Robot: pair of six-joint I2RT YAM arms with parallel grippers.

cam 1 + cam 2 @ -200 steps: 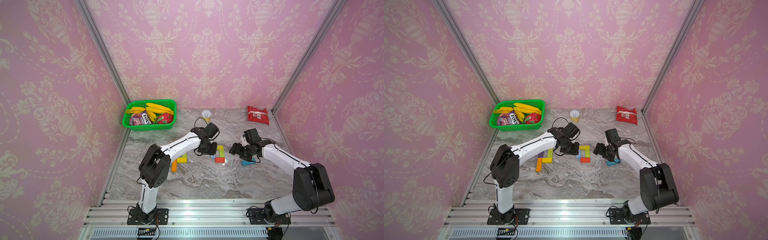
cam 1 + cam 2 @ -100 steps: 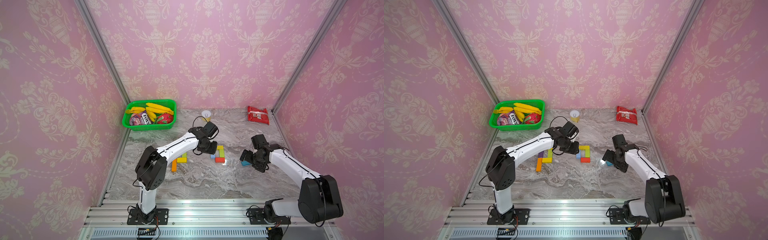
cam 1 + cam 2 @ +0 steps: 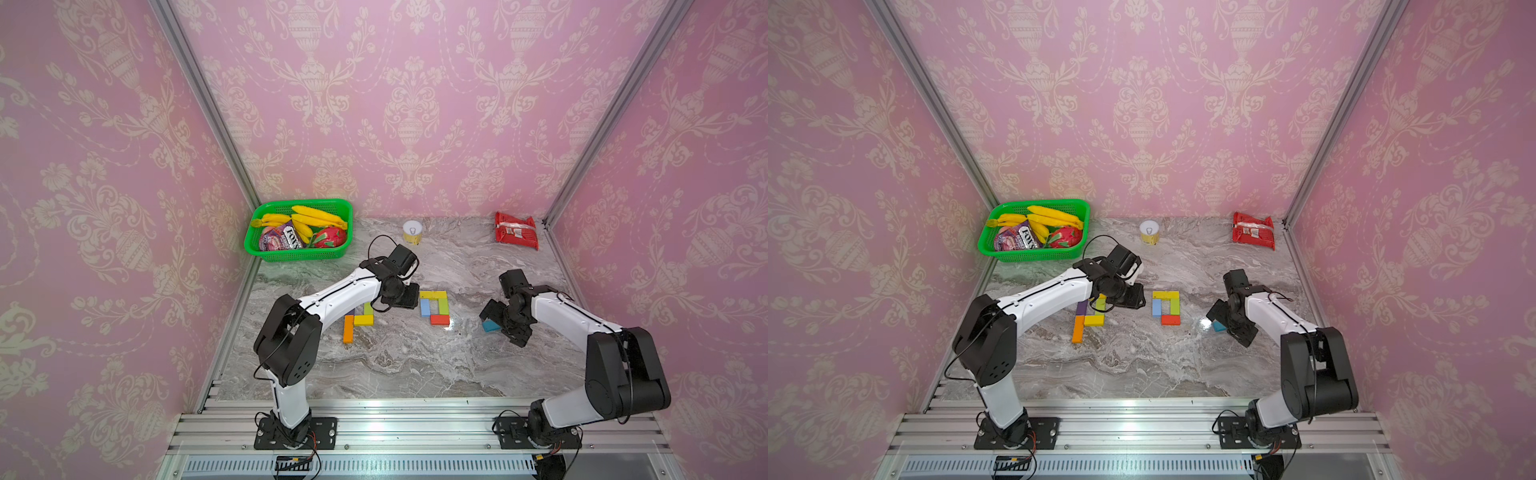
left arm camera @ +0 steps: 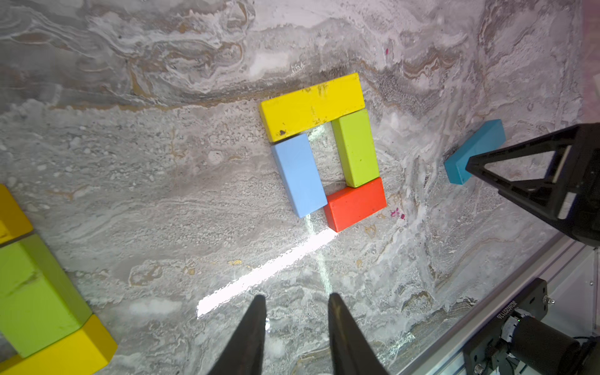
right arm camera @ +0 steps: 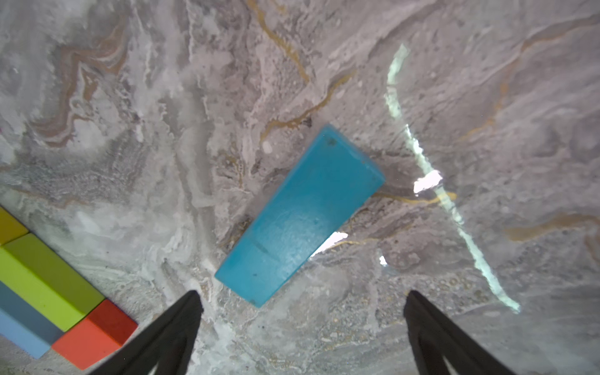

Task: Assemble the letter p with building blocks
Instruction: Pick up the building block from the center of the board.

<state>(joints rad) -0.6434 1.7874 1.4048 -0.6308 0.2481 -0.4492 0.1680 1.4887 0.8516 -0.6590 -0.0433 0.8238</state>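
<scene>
Teal block [image 5: 298,217] lay flat on the desk [image 5: 130,113], apart from the four-block loop [image 4: 311,107] and just ahead of the right hand [image 5: 302,292]. That hand was spread wide and empty. The block's long axis ran slantwise to the line between the fingertips, neither across nor along it. Judgement: the wrist would need a turn before closing on the narrow sides. Left hand [image 4: 296,296] was part open, empty, beside the loop; right arm nearer.

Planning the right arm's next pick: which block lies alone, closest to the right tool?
The teal block, lying by itself just ahead of the open right tool. The other blocks all touch neighbours in two groups farther off.
</scene>
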